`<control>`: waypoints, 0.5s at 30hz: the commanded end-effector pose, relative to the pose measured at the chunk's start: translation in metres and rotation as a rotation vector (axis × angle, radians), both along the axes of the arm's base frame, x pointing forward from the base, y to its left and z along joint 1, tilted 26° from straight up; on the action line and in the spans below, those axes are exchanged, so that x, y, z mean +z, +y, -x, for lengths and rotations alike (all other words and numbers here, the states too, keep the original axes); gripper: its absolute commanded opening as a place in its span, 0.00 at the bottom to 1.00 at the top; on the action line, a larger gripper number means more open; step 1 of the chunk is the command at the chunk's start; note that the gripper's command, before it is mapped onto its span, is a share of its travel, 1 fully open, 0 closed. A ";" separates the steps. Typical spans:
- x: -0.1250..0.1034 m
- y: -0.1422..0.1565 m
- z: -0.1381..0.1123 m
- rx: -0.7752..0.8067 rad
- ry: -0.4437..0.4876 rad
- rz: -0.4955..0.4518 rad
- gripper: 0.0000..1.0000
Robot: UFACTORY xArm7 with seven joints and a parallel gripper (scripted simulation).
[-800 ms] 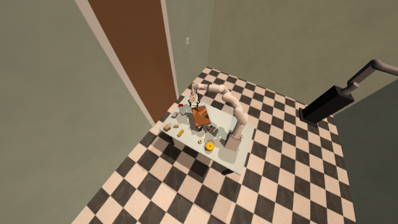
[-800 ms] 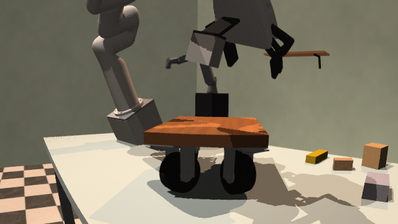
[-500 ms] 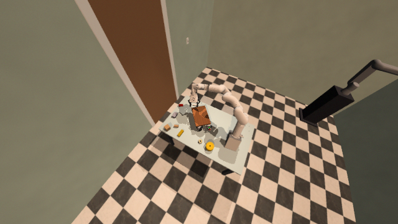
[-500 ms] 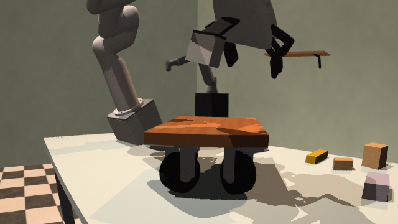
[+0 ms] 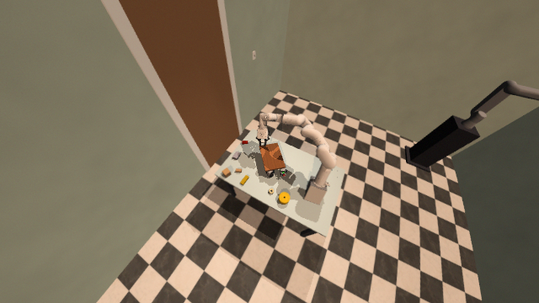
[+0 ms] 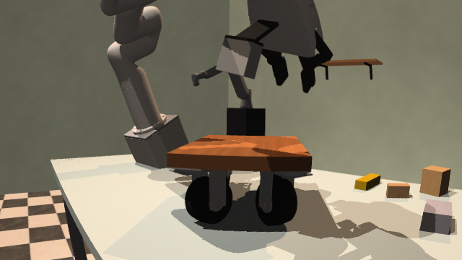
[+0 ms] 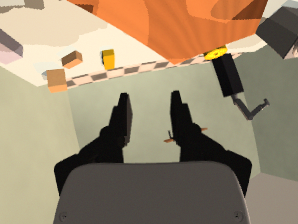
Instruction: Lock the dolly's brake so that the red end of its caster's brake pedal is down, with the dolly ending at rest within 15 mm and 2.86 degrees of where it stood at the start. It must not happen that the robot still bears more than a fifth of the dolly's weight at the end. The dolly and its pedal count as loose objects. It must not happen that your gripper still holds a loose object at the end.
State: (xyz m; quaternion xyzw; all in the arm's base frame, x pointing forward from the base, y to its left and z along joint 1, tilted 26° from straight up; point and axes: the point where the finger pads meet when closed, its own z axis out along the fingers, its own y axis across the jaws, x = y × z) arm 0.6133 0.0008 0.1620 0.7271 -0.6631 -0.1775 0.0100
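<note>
The dolly [image 5: 271,156] has an orange wooden deck [image 6: 240,152] on black caster wheels [image 6: 207,204] and stands on the white table. A small red and green spot, the brake pedal [image 5: 283,172], shows at the dolly's near end; its tilt is too small to tell. In the exterior view and in the wrist view the pedal is hidden. My gripper [image 6: 294,81] hangs in the air above and beyond the deck's far edge, touching nothing. Its black fingers stand partly closed with an empty gap between them. The deck [image 7: 173,3] fills the top of the wrist view.
Loose blocks lie on the table: a yellow bar [image 6: 367,181], a brown block [image 6: 398,190], an orange cube [image 6: 434,180] and a pale cube [image 6: 436,217]. A yellow disc [image 5: 284,197] and a red block [image 5: 245,142] lie apart. The arm's base [image 5: 316,194] stands at the table's right.
</note>
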 end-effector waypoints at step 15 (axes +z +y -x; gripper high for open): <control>-0.015 0.039 0.050 0.430 -0.037 0.070 0.00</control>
